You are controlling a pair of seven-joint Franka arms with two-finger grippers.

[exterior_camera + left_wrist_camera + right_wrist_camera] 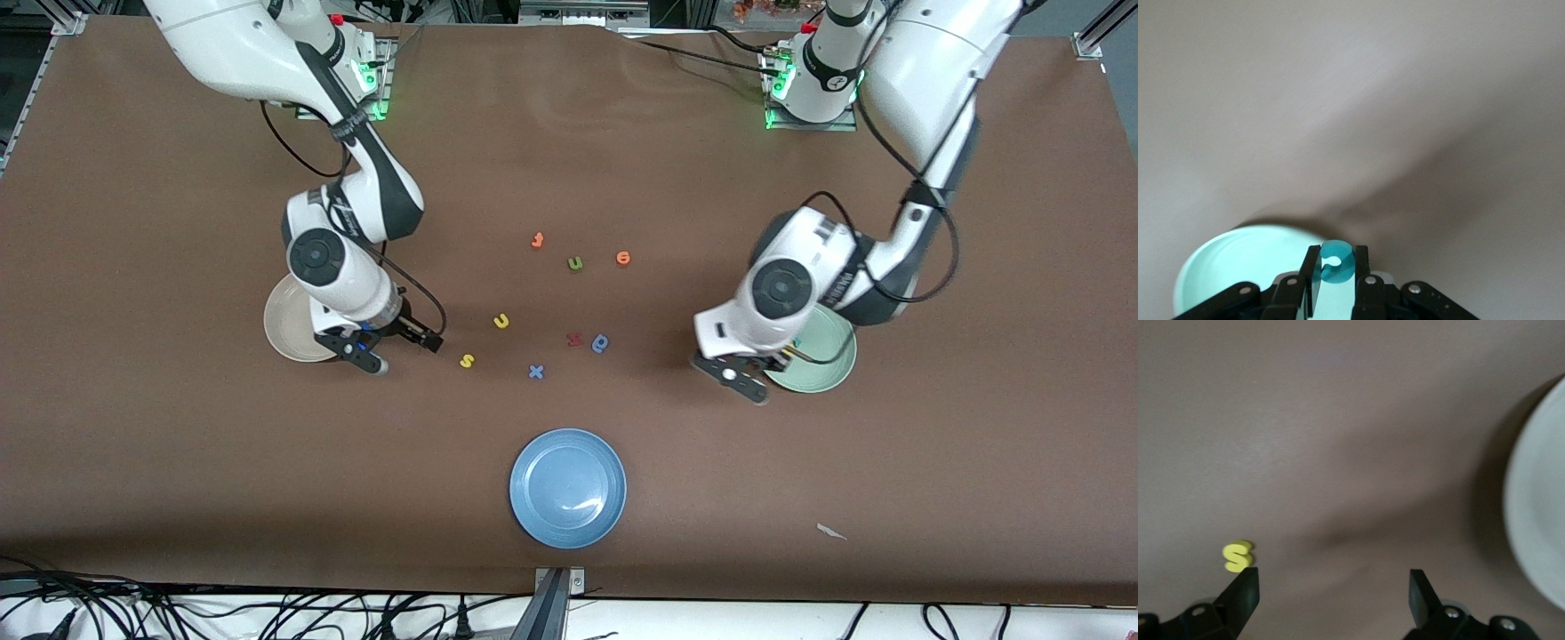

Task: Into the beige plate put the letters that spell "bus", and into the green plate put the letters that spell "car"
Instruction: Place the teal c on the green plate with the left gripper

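Note:
My left gripper [1337,253] is shut on a teal c [1337,265] and hangs over the rim of the green plate [1231,267]. In the front view that gripper [772,363] sits at the green plate's [827,360] edge. My right gripper [404,354] is open, low over the table beside the beige plate [286,331]. The yellow s [466,360] lies just past one of its fingertips [1245,587], outside the jaws. The yellow u [501,321] lies a little farther from the front camera than the s. The beige plate [1538,520] also shows in the right wrist view.
A blue plate [567,487] stands near the table's front edge. Loose letters lie mid-table: a blue x [536,372], a dark red letter [574,339], a darker blue b/p [601,342], a green u [575,263], an orange e [623,258] and another orange letter [537,239].

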